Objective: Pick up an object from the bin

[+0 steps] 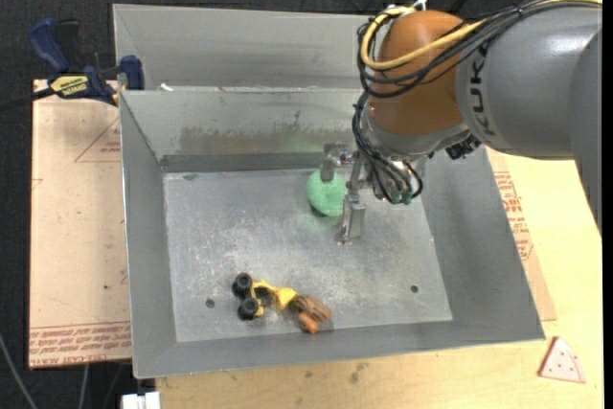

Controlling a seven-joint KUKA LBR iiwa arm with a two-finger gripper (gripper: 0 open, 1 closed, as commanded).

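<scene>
One green ball [324, 194], one yellow toy [271, 295] (wheeled).

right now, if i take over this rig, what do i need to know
Gripper: open, low at mid-bin, right beside the round pale green lump, not gripping it.
Other things: a small yellow toy with black wheels and a stubby brown piece, lying together near the front wall of the grey metal bin.
Done: nothing lifted.
Left: close on one thing and raise it.
</scene>
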